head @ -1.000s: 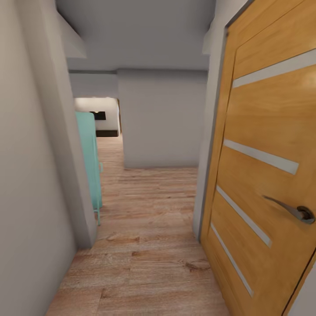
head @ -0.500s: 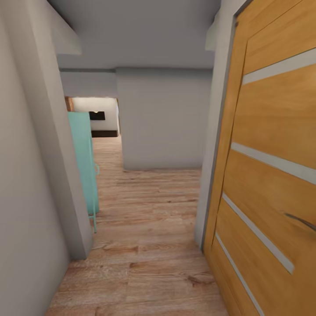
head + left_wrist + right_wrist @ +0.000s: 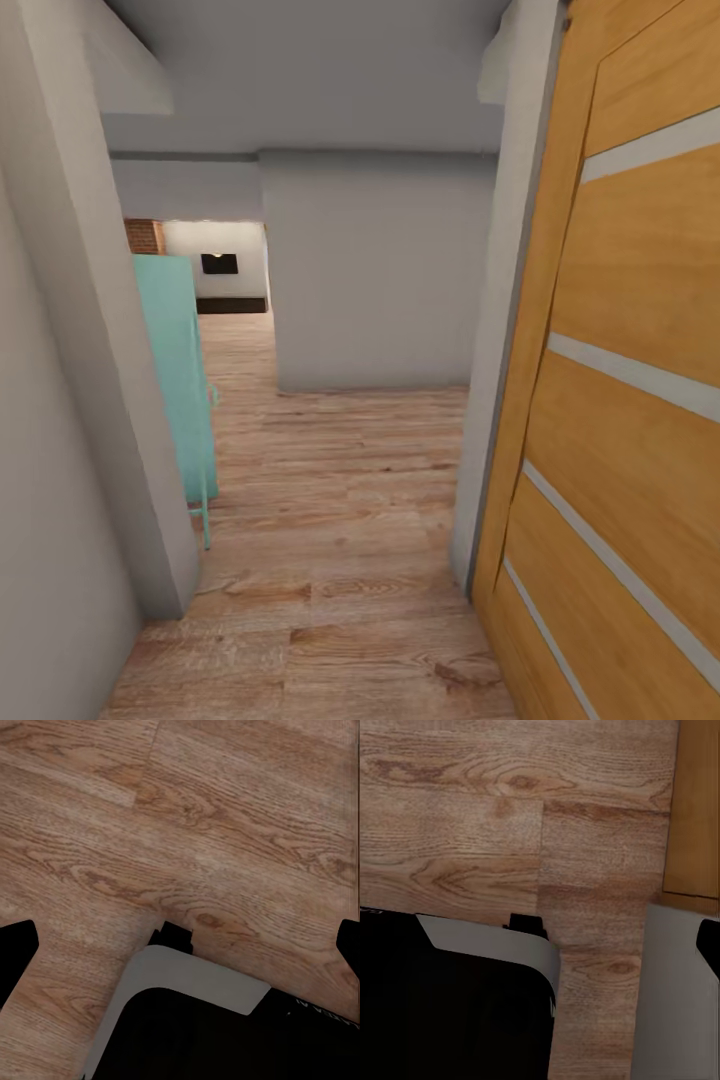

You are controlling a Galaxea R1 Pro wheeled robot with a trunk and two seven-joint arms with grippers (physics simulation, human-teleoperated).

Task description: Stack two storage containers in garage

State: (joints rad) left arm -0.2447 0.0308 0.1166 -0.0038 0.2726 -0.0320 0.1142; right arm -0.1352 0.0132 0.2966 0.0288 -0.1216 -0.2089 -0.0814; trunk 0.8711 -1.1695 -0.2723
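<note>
Between a grey wall corner (image 3: 150,480) and a closed wooden door (image 3: 620,400), robot is transiting hallway toward containers; both jaws spread, holding nothing; next, steer past teal cabinet (image 3: 180,390)

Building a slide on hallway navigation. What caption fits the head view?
Robot's head view down a wood-plank hallway, a closed wooden door at right, a turquoise cabinet past the left wall corner.

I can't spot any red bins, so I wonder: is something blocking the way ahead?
No bins show here. The wood-plank floor runs open between a closed wooden door and a teal cabinet; a grey wall closes the far end.
</note>
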